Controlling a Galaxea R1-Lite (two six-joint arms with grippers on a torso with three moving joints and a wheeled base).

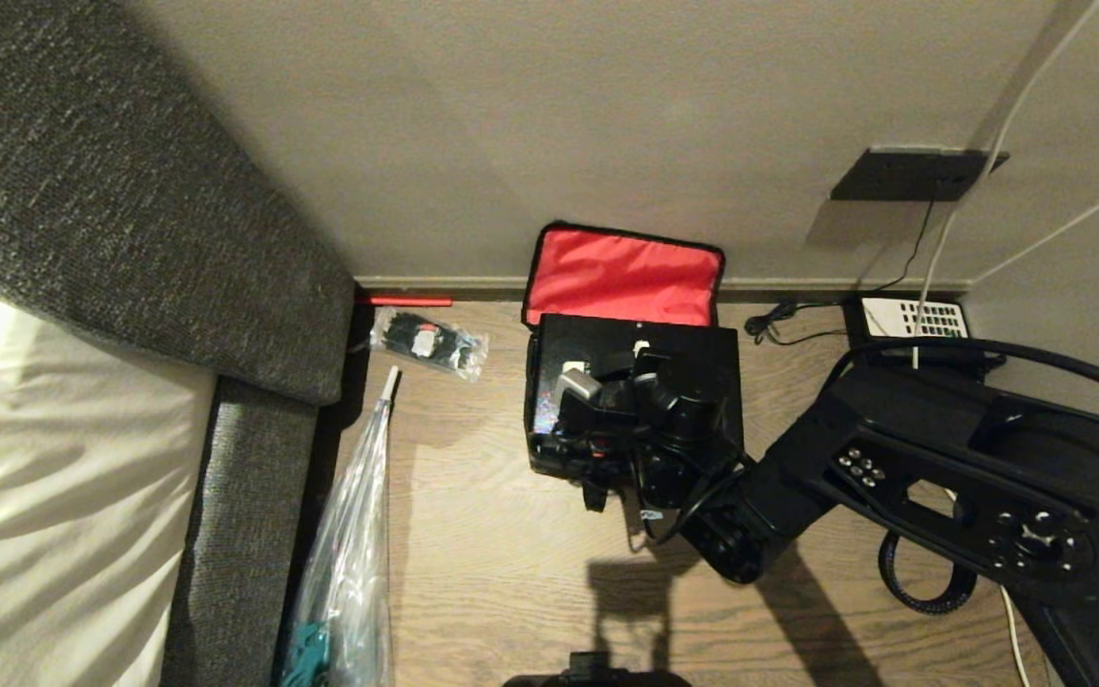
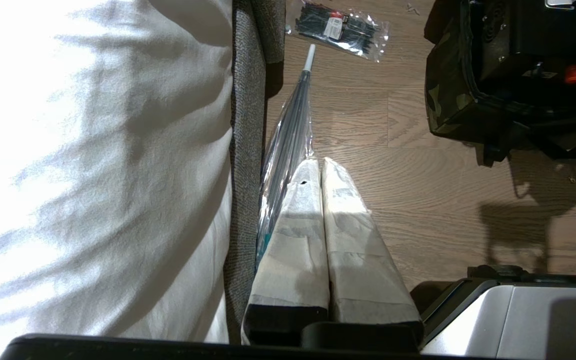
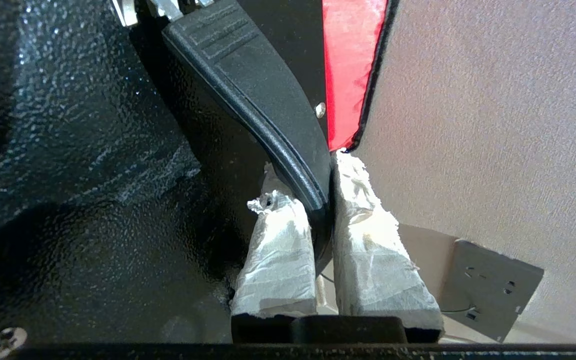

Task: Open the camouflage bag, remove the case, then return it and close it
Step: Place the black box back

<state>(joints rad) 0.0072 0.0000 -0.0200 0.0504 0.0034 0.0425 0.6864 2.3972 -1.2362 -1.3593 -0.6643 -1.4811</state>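
Note:
The camouflage bag [image 1: 621, 277] stands on the wood floor against the wall, its lid thrown back so the red lining shows. Its camouflage side [image 2: 443, 95] appears in the left wrist view. The black case [image 1: 693, 348] fills the bag's open top; I cannot tell how deep it sits. My right gripper [image 1: 607, 382] reaches over the case from the right and is shut on the case's black handle [image 3: 248, 80], one taped finger on each side of it [image 3: 308, 175]. The left gripper [image 2: 319, 165] hangs high over the floor beside the sofa, shut and empty.
A grey sofa [image 1: 130, 191] with a white cover fills the left. A plastic-wrapped umbrella [image 1: 359, 534] and a packet of black cable ties [image 1: 427, 342] lie left of the bag. A telephone [image 1: 912, 320], cables and a wall socket [image 1: 917, 174] are at the right.

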